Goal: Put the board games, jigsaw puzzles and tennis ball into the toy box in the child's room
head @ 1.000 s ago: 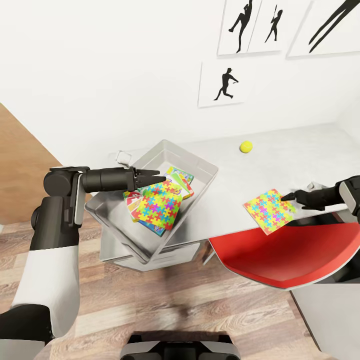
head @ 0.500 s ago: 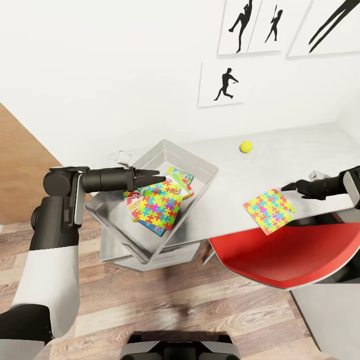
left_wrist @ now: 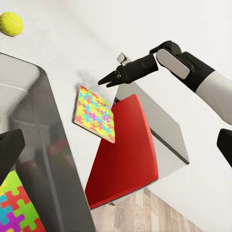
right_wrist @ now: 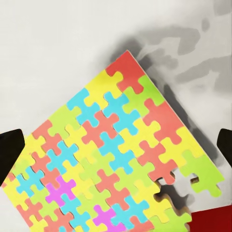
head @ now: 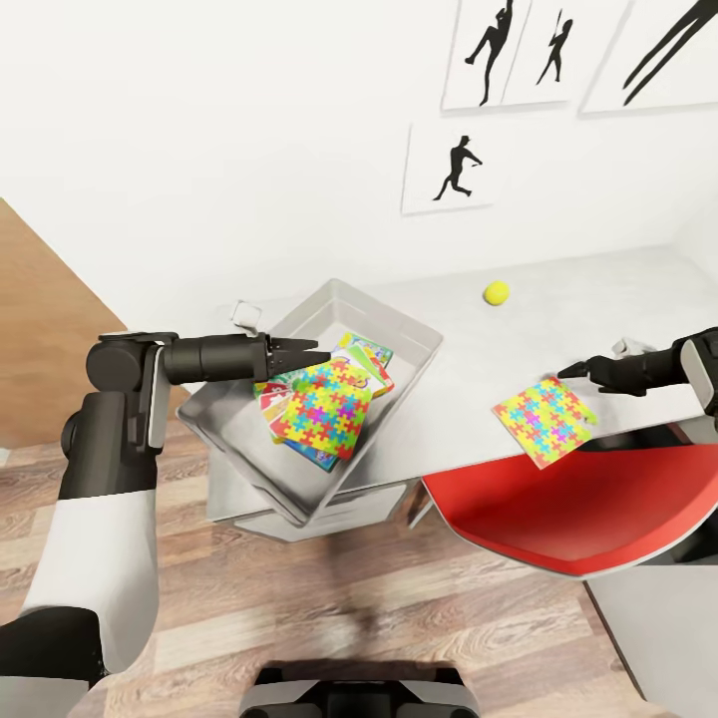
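The right gripper (head: pixel 576 371) hovers above the far corner of a jigsaw puzzle box (head: pixel 544 420), apart from it, whereas a second ago its tip was down at that box's edge. Its jaws are spread wide and empty: in the right wrist view the dark fingertips (right_wrist: pixel 10 145) stand at opposite edges with the puzzle box (right_wrist: pixel 116 164) lying flat between them. This box lies on the light-grey counter (head: pixel 598 299) at its near edge, one corner overhanging a red chair seat (head: pixel 568 509). The whole head view has shifted slightly since then, which is camera motion.

The left gripper (head: pixel 311 356) is held level over the grey toy box (head: pixel 419 334), as before. Its jaws are released and hold nothing. Inside the toy box a second jigsaw puzzle box (head: pixel 324 409) lies on top of other colourful game boxes (head: pixel 367 351).

The tennis ball (head: pixel 496 292) sits on the counter near the wall, well apart from both grippers.
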Available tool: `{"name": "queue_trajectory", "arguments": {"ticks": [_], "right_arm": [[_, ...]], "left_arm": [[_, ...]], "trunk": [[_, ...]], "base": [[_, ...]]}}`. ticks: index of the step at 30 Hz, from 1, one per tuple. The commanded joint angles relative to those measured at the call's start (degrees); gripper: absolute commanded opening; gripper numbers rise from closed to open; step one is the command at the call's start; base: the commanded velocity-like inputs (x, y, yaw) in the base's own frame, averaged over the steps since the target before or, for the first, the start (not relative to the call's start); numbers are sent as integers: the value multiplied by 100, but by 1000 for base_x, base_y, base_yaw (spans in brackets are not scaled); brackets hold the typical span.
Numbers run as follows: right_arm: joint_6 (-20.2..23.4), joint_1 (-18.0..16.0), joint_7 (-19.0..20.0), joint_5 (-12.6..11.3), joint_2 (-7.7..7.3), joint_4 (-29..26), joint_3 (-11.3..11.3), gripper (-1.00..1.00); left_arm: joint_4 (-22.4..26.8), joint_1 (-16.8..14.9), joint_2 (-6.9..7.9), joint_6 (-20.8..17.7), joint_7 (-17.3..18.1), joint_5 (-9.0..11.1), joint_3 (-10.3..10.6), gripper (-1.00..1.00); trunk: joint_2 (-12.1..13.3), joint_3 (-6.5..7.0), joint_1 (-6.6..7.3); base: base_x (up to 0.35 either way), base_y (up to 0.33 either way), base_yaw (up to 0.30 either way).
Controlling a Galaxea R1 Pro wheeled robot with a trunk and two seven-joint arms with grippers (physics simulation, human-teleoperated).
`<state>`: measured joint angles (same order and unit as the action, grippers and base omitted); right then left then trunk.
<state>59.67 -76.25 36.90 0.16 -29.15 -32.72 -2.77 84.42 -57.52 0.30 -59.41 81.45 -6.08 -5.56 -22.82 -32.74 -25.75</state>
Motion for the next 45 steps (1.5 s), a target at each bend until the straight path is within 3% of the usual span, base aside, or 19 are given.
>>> {"name": "queue_trajectory", "arguments": {"ticks": [1, 45], "right_arm": [[33, -4, 11, 5, 2, -3, -15, 100], [33, 5, -49, 47, 5, 19, -4, 100]], "left_arm": [[5, -5, 0, -59, 56, -60, -6, 100], [5, -5, -12, -59, 56, -60, -6, 100]], "trunk": [[-9, -8, -3], [-9, -8, -3]], "base": [[32, 24, 0], [32, 24, 0]]}}
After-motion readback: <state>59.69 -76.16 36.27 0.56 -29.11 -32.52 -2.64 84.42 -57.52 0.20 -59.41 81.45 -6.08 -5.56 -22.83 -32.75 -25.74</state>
